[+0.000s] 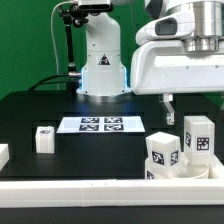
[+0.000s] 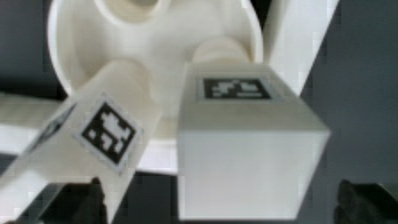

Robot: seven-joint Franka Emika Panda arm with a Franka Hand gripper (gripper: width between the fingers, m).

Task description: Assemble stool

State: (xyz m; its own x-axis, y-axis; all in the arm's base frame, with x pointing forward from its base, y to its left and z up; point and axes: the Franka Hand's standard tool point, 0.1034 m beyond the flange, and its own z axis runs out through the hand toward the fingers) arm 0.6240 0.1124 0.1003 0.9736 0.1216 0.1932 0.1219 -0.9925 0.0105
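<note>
The stool's round white seat [image 1: 192,171] lies at the front of the exterior view's right, and two tagged white legs [image 1: 198,135] [image 1: 164,154] stand up from it. My gripper [image 1: 170,108] hangs open just above and behind them. In the wrist view the seat [image 2: 125,40] fills the background. One upright leg [image 2: 249,130] stands between my open gripper's [image 2: 217,207] dark fingers [image 2: 68,205], with a gap on each side. A second, tilted leg [image 2: 98,130] leans beside it. A loose leg [image 1: 44,138] lies on the table at the exterior view's left.
The marker board [image 1: 100,124] lies mid-table in front of the robot base [image 1: 102,70]. A long white rail [image 1: 90,190] runs along the table's front edge. Another white piece [image 1: 3,153] sits at the far left edge.
</note>
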